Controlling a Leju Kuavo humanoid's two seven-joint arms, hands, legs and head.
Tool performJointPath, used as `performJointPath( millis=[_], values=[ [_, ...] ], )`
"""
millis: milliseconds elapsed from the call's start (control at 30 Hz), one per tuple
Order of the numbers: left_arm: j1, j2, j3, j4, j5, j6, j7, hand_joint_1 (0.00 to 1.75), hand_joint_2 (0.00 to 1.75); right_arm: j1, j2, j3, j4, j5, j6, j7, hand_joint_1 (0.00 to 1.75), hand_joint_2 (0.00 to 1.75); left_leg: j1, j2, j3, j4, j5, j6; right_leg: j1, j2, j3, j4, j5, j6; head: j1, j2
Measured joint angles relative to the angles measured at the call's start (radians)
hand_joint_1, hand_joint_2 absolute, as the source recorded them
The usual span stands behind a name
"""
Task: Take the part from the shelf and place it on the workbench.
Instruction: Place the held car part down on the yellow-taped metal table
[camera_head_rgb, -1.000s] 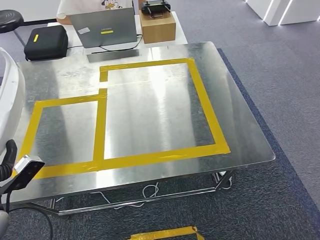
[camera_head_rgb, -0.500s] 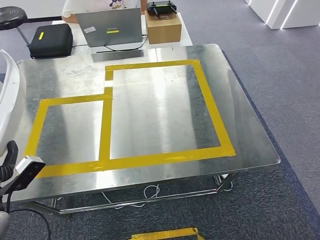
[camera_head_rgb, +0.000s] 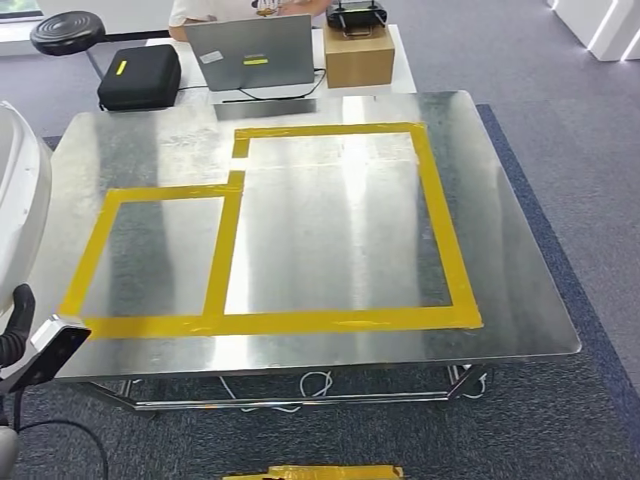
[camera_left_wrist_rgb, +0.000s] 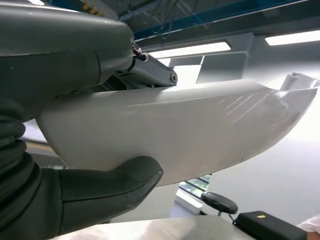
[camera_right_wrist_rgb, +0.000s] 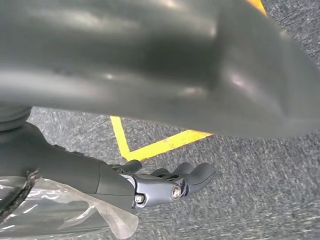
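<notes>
The part (camera_head_rgb: 18, 200) is a large white curved shell at the left edge of the head view, beside the workbench's left end. In the left wrist view my left hand (camera_left_wrist_rgb: 64, 55) grips the part (camera_left_wrist_rgb: 181, 130), with the thumb (camera_left_wrist_rgb: 109, 185) under it and the fingers over its top. The steel workbench (camera_head_rgb: 324, 240) lies ahead, marked with two yellow tape rectangles (camera_head_rgb: 226, 250). My right hand (camera_right_wrist_rgb: 158, 187) hangs over the carpet with its fingers held out and nothing between them.
A table behind the workbench holds a laptop (camera_head_rgb: 250, 52), a black case (camera_head_rgb: 139, 76) and a cardboard box (camera_head_rgb: 358, 54). A person (camera_head_rgb: 226, 8) sits there. A black stool (camera_head_rgb: 68, 32) stands at the far left. Yellow tape (camera_head_rgb: 317, 472) marks the floor near me.
The whole picture has shifted right and slightly down, so the camera has turned. The part stays in my left hand at the left edge.
</notes>
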Motion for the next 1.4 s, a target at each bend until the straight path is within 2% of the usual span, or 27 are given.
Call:
performJointPath(
  millis=[67, 100, 133, 200, 300, 633, 833, 1100, 1400],
  values=[
    [0.0, 0.0, -0.001, 0.0, 0.0, 0.0, 0.0, 1.43, 1.75, -0.002, 0.0, 0.0, 0.0, -0.002, 0.0, 0.0, 0.0, 0.0, -0.001, 0.007, 0.055, -0.12, 0.074, 0.006, 0.001, -0.008, 0.008, 0.0, -0.006, 0.004, 0.0, 0.0],
    [0.0, 0.0, -0.002, 0.0, 0.0, -0.001, 0.0, 1.43, 1.75, -0.003, 0.0, 0.0, 0.0, -0.004, -0.001, 0.0, 0.0, 0.0, -0.003, 0.014, 0.084, -0.182, 0.099, 0.01, 0.003, -0.011, 0.011, 0.001, -0.009, 0.007, 0.0, 0.0],
    [-0.001, 0.0, -0.003, 0.0, 0.001, -0.002, -0.001, 1.43, 1.75, -0.005, 0.0, 0.0, 0.0, -0.007, -0.002, 0.001, 0.0, 0.0, -0.006, 0.019, 0.105, -0.226, 0.111, 0.014, 0.005, -0.013, 0.011, 0.002, -0.011, 0.011, 0.0, 0.0],
    [-0.003, -0.001, -0.007, 0.0, 0.004, -0.01, -0.005, 1.43, 1.75, -0.006, 0.0, 0.0, 0.0, -0.012, -0.003, 0.002, 0.0, 0.0, -0.008, 0.023, 0.115, -0.257, 0.109, 0.015, 0.011, -0.015, 0.006, 0.005, -0.013, 0.012, 0.001, 0.0],
    [-0.009, -0.004, -0.02, 0.002, 0.005, -0.03, -0.015, 1.43, 1.75, -0.008, 0.0, 0.0, 0.0, -0.013, -0.003, 0.003, 0.0, 0.0, -0.008, 0.021, 0.114, -0.261, 0.107, 0.013, 0.011, -0.016, 0.007, 0.0, -0.011, 0.006, 0.002, 0.0],
    [-0.083, -0.008, -0.105, 0.039, -0.024, -0.072, -0.049, 1.43, 1.75, -0.012, -0.007, 0.0, 0.013, -0.006, -0.001, 0.002, 0.0, 0.0, -0.012, 0.021, 0.114, -0.259, 0.105, 0.026, 0.007, -0.015, 0.011, -0.014, -0.002, 0.027, 0.002, 0.0],
    [-0.161, -0.016, -0.211, 0.108, -0.059, -0.105, -0.073, 1.43, 1.75, -0.014, -0.02, 0.001, 0.049, 0.006, -0.01, -0.002, 0.0, 0.0, -0.012, 0.022, 0.114, -0.258, 0.107, 0.03, 0.007, -0.014, 0.014, -0.014, 0.0, 0.031, 0.001, 0.0],
    [-0.266, -0.051, -0.333, 0.253, -0.072, -0.153, -0.072, 1.43, 1.75, -0.022, -0.043, 0.002, 0.105, 0.015, -0.034, -0.011, 0.0, 0.0, -0.011, 0.023, 0.115, -0.258, 0.108, 0.03, 0.008, -0.014, 0.014, -0.013, 0.0, 0.031, 0.001, 0.0],
    [-0.4, -0.088, -0.367, 0.543, -0.103, -0.162, 0.016, 1.43, 1.75, -0.029, -0.066, 0.008, 0.162, 0.024, -0.066, -0.011, 0.0, 0.0, -0.011, 0.023, 0.114, -0.258, 0.109, 0.029, 0.009, -0.013, 0.014, -0.013, 0.0, 0.031, 0.001, 0.0]
  ],
)
